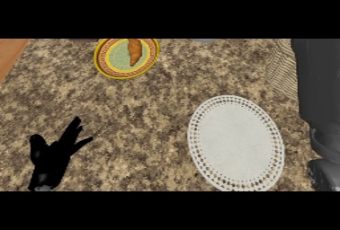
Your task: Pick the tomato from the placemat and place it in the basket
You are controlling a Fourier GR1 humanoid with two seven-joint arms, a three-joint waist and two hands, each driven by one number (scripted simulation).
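The white lace-edged placemat (pixel 235 143) lies right of centre with nothing on it. No tomato shows anywhere in the head view. A beige woven basket (pixel 281 67) sits at the right edge, and only its left side is visible. My right forearm (pixel 320 90) runs up the right edge and covers the rest of the basket. The right hand itself is out of sight past the top of the picture. My left hand (pixel 51 155) rests at the lower left with its fingers spread, open and holding nothing.
A yellow-rimmed plate (pixel 106 63) at the top left of centre carries an orange-brown croissant. A strip of wooden surface (pixel 10 54) shows at the far top left. Speckled granite counter (pixel 146 117) lies between the left hand and the placemat.
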